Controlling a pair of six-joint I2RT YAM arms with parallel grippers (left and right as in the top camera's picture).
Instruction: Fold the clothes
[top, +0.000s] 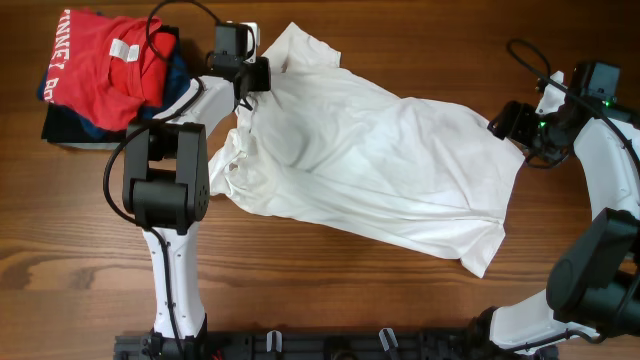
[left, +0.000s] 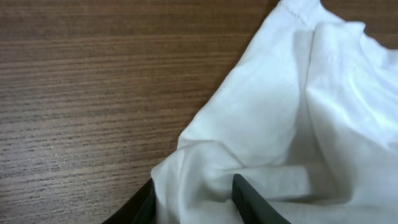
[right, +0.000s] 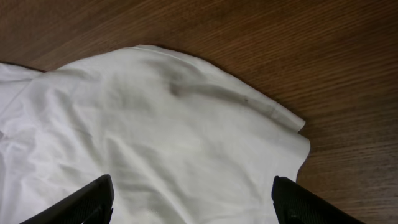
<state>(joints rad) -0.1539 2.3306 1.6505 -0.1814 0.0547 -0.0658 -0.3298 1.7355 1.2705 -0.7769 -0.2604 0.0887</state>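
The white T-shirt (top: 380, 165) lies spread and wrinkled across the middle of the wooden table, plain side up, with no lettering showing. My left gripper (top: 250, 82) is at the shirt's far left corner. In the left wrist view its fingers (left: 193, 186) are closing on a bunched fold of the white fabric (left: 280, 118). My right gripper (top: 505, 122) is at the shirt's right edge. In the right wrist view its fingers (right: 193, 186) are wide open just above the cloth (right: 155, 124), holding nothing.
A red shirt with white lettering (top: 100, 60) lies on folded blue and dark garments (top: 70, 125) at the far left corner. Black cables loop near both arms. Bare wood (top: 330, 290) lies in front of the shirt.
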